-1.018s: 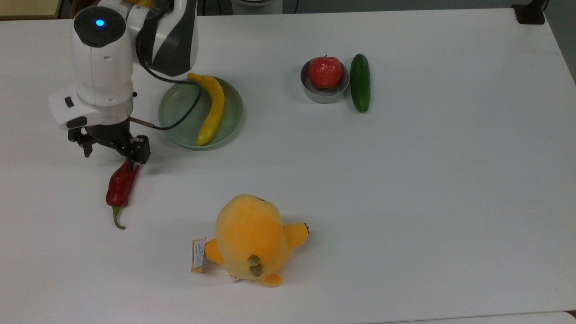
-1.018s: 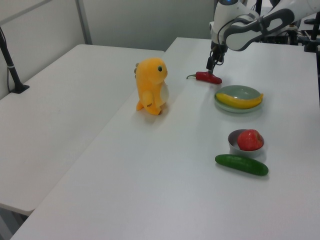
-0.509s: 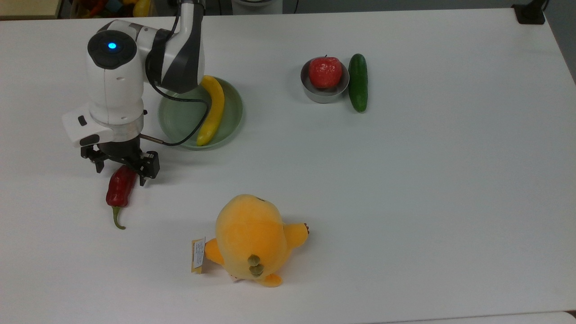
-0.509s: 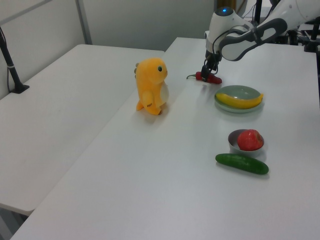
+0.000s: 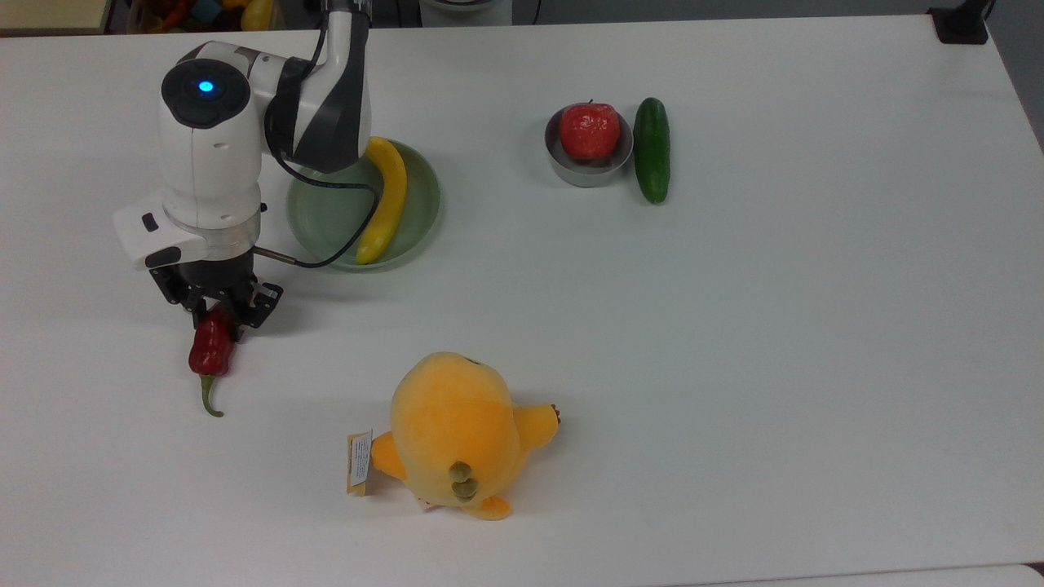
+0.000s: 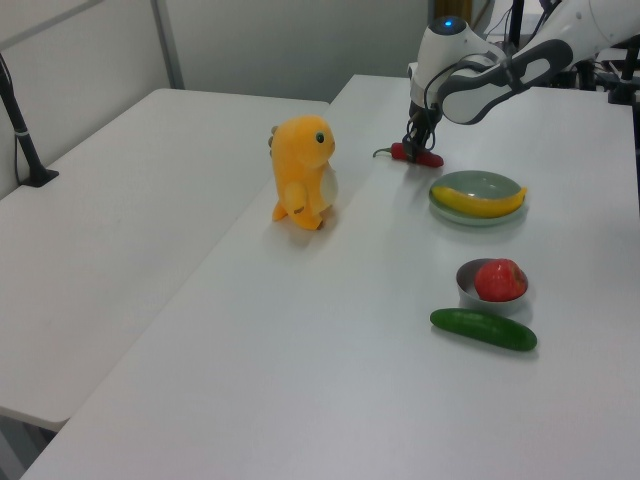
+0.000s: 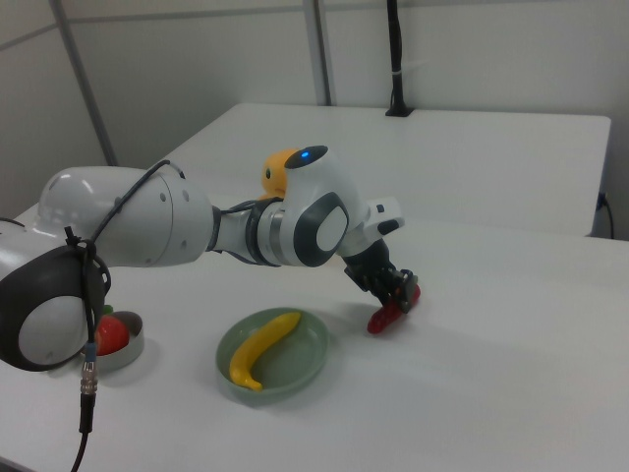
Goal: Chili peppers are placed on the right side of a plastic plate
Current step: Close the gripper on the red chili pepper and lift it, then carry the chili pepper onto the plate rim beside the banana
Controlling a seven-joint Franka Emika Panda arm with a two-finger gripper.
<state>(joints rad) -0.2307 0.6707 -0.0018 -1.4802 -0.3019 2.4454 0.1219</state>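
Observation:
A glossy dark-red chili pepper (image 5: 210, 350) with a curved green stem lies on the white table, left of and below the plastic plate (image 5: 326, 204) in the top view. My gripper (image 5: 218, 316) points down over the chili's blunt upper end, and its fingers are shut around the chili's middle. In the right view the gripper (image 7: 403, 292) clasps the chili (image 7: 383, 317) just beyond the plate (image 7: 295, 366). In the left view the chili (image 6: 418, 157) lies beyond the plate (image 6: 480, 184). A yellow banana (image 5: 387, 196) lies in the pale green plate.
A small metal bowl (image 5: 571, 169) holding a red apple (image 5: 589, 130) stands at the upper middle of the top view, with a dark green cucumber (image 5: 652, 151) beside it. An orange plush toy (image 5: 457, 432) sits at the lower middle. My arm's cable hangs over the plate.
The gripper came down along the chili toward its thick end, and its wide-open fingers closed around the chili's middle. The chili shifted slightly.

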